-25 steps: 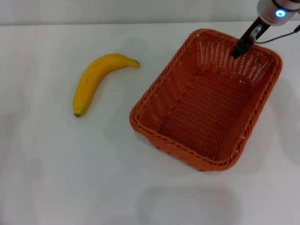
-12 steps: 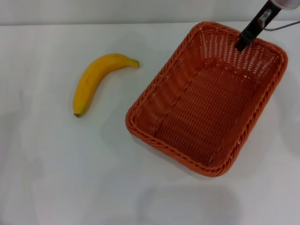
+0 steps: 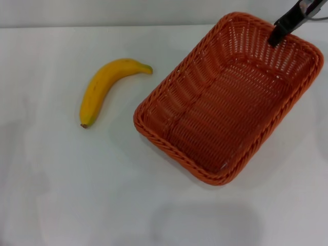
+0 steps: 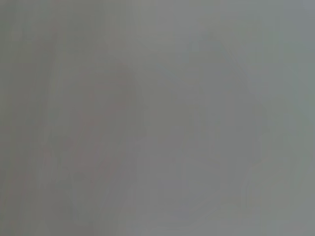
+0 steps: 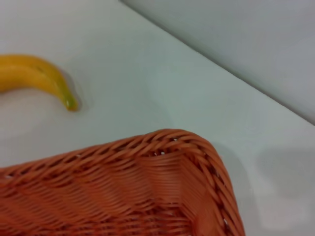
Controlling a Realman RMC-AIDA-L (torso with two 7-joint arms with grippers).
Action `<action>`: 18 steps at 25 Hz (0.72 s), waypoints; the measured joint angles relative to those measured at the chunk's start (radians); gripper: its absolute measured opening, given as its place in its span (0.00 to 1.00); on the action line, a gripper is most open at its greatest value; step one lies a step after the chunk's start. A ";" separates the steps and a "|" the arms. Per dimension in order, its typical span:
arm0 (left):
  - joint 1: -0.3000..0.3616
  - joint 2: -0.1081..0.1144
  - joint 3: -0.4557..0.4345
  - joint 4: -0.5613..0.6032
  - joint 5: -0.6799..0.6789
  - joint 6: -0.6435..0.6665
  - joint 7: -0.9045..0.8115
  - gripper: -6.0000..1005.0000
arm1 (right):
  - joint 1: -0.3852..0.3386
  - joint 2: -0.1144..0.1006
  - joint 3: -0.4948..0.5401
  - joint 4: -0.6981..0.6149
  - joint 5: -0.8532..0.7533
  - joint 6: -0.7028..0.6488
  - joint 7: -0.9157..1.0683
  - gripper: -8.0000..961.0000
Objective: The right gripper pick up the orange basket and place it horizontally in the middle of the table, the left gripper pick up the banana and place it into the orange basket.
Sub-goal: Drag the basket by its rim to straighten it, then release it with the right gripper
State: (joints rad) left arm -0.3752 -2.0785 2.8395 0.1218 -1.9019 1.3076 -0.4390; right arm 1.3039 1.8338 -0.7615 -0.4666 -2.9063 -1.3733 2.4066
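The orange basket [image 3: 177, 95] hangs tilted over the right half of the white table [image 3: 72, 195], its long side running diagonally. My right gripper [image 3: 280, 32] is shut on the basket's far rim, one black finger reaching down inside the wall. The basket's near corner is low, close to the table. The banana [image 3: 100, 87] lies on the table to the left of the basket, well apart from it. The right wrist view looks over a corner of the basket [image 5: 162, 187] toward the banana's green tip [image 5: 37, 73]. My left gripper is out of view; its wrist view shows only a blank grey surface.
A grey wall [image 5: 246, 44] runs along the table's far edge. Bare white tabletop lies in front of the basket and around the banana.
My right gripper has risen toward the upper right with the basket's far rim in it. The basket has lifted and swung slightly; the banana has not moved.
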 joint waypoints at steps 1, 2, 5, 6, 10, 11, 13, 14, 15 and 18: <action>-0.002 0.000 0.000 -0.005 0.000 0.000 0.000 0.88 | -0.002 -0.006 0.018 0.000 0.000 -0.008 0.000 0.22; -0.003 0.000 0.000 -0.007 0.000 0.000 0.000 0.88 | -0.003 -0.013 0.038 0.000 0.000 -0.017 0.000 0.22; -0.004 0.000 0.000 -0.008 0.000 0.000 0.000 0.88 | -0.008 -0.024 0.061 0.000 0.001 -0.033 0.010 0.21; -0.004 0.000 0.000 -0.008 0.000 0.000 0.000 0.88 | -0.008 -0.026 0.064 0.000 0.001 -0.037 0.014 0.21; -0.005 0.000 -0.001 -0.010 0.000 0.000 0.000 0.88 | -0.019 -0.031 0.102 -0.001 0.003 -0.050 0.019 0.20; -0.006 0.000 -0.001 -0.010 0.000 0.000 0.000 0.88 | -0.024 -0.034 0.123 -0.001 0.004 -0.054 0.019 0.19; -0.008 0.000 -0.001 -0.010 0.000 0.000 0.000 0.88 | -0.036 -0.045 0.166 -0.001 0.011 -0.063 0.019 0.19; -0.008 0.000 -0.001 -0.010 0.000 0.000 0.000 0.88 | -0.044 -0.050 0.183 -0.002 0.020 -0.067 0.019 0.19; -0.008 0.000 -0.001 -0.010 0.000 0.000 0.000 0.88 | -0.055 -0.058 0.201 -0.003 0.034 -0.074 0.019 0.19; -0.008 0.000 -0.006 -0.010 0.000 0.000 0.000 0.88 | -0.090 -0.078 0.215 -0.005 0.099 -0.093 0.019 0.19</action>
State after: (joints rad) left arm -0.3836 -2.0786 2.8332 0.1119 -1.9017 1.3077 -0.4387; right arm 1.2135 1.7561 -0.5464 -0.4719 -2.8071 -1.4661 2.4254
